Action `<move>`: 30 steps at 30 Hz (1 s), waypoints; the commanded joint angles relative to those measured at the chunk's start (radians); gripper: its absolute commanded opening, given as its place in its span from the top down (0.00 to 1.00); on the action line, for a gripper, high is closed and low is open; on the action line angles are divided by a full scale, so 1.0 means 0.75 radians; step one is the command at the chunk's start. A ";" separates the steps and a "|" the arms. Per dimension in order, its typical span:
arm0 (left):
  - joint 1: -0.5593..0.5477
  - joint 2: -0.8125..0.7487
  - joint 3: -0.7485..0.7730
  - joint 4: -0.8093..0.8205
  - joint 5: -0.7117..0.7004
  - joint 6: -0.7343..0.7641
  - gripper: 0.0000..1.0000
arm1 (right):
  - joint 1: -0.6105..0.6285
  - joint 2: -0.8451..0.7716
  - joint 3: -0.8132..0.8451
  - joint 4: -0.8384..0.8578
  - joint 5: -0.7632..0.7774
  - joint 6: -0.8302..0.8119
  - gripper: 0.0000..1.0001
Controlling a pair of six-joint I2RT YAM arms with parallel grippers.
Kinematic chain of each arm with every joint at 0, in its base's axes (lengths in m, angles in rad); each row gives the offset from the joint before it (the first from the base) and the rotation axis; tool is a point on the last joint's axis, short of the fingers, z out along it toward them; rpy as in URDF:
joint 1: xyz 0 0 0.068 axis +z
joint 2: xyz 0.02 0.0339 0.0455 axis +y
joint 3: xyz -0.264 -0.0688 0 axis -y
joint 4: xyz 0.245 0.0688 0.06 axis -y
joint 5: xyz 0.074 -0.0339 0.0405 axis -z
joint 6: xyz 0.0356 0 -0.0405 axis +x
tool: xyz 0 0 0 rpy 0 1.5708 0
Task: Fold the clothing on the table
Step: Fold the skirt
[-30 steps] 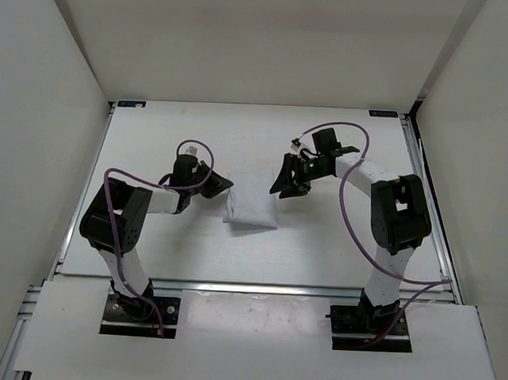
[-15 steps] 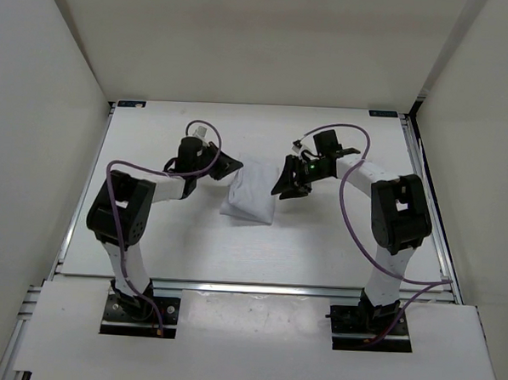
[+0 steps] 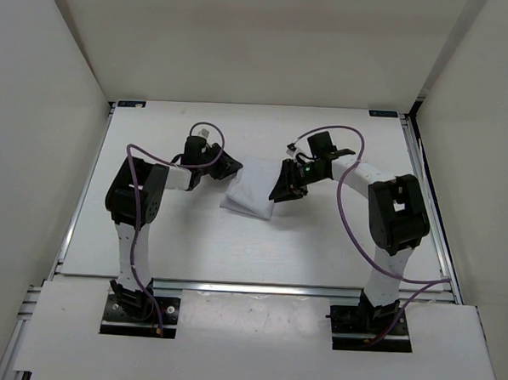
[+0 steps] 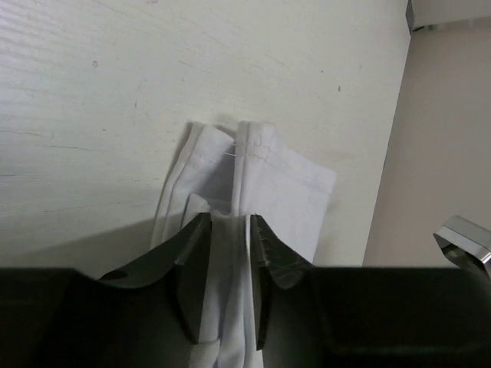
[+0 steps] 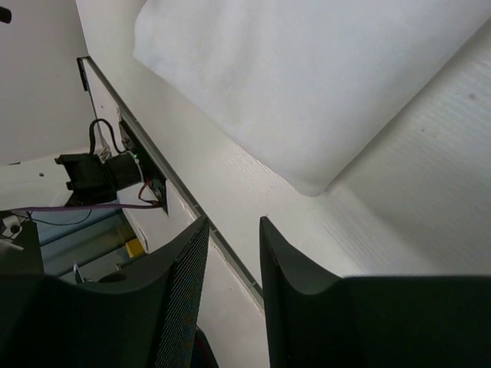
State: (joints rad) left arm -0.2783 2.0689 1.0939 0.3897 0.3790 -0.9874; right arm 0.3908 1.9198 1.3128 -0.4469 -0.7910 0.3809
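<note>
Lying flat on the large white bench [image 3: 319, 244], the small pale white fabric piece of clothing [image 3: 250, 190] sits between the two grippers, folded into a compact, slightly skewed rectangle.

The left gripper [image 3: 225, 167] reaches the cloth's left edge. In the left wrist view its black fingers [image 4: 192, 268] stand partly apart, with a raised ridge of the cloth running up between them and filling the gap. I cannot tell whether they press on that ridge or only flank it. Beyond the fingertips the cloth shows two stitched hems side by side, and a flatter layer spreads out to the right of them.

The right gripper [image 3: 284, 185] is just beside the cloth's right edge. The top view does not show whether it touches the cloth. In the right wrist view its fingers [image 5: 184, 291] stand a narrow gap apart with nothing between them. They point at bare bench surface just short of a rounded corner of the cloth, which is smooth and fills the upper part of that view.
</note>
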 commanded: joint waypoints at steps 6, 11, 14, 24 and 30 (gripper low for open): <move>0.123 -0.304 -0.043 -0.022 0.030 -0.011 0.50 | -0.014 0.072 0.104 0.019 -0.084 0.016 0.66; 0.140 -0.488 -0.198 0.073 0.120 -0.117 0.56 | 0.007 0.224 0.256 0.048 -0.132 0.081 0.83; 0.081 -0.547 -0.284 0.143 0.155 -0.176 0.72 | 0.029 0.297 0.313 0.042 -0.119 0.104 1.00; -0.124 -0.548 -0.456 0.186 0.121 -0.168 0.96 | 0.047 0.406 0.354 0.023 -0.134 0.173 1.00; -0.097 -0.582 -0.636 0.055 0.000 -0.044 0.95 | 0.019 0.296 0.271 0.074 -0.136 0.192 1.00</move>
State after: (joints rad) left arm -0.3611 1.6718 0.6544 0.4858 0.4374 -1.0824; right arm 0.4198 2.2326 1.5440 -0.4145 -0.8658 0.5045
